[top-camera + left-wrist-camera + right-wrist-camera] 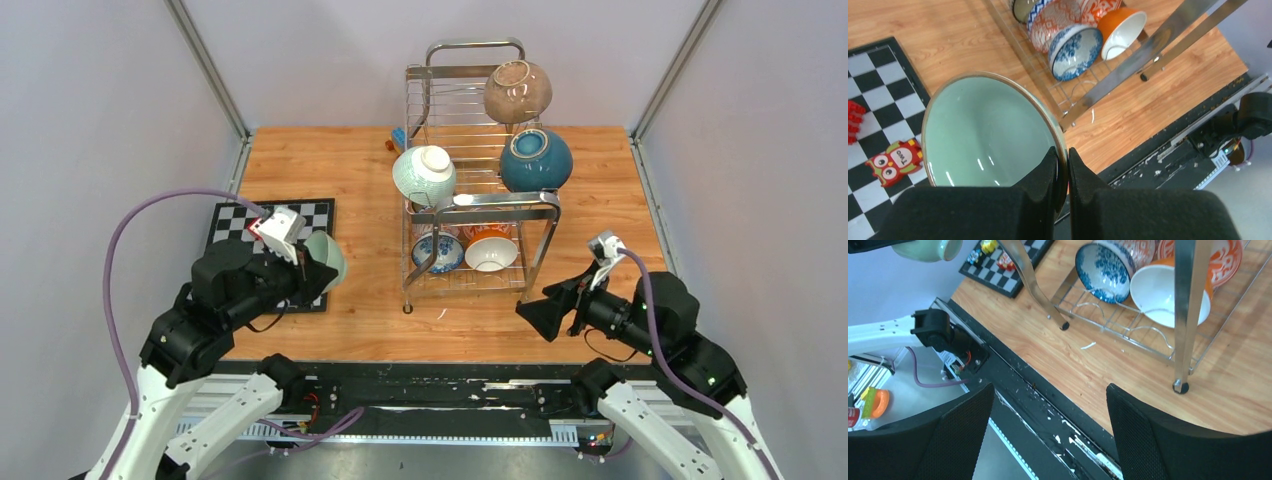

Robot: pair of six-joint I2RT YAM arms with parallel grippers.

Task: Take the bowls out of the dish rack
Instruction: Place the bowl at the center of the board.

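My left gripper (322,275) is shut on the rim of a mint green bowl (330,257), held over the near right corner of the chequered board; in the left wrist view the bowl (983,130) fills the middle and the fingers (1048,165) pinch its rim. The chrome dish rack (480,205) stands mid-table. Its upper tier holds a pale green ribbed bowl (424,175), a speckled brown bowl (518,92) and a dark teal bowl (536,160). Its lower tier holds a blue-white bowl (438,252), an orange-white bowl (491,252) and red patterned bowls (1063,17). My right gripper (535,315) is open and empty, near the rack's front right leg.
The black-and-white chequered board (232,220) lies at the left with small toy blocks, among them a red owl block (894,161). A white chip (1088,345) lies on the wood before the rack. The table's black front edge (430,372) runs below both grippers.
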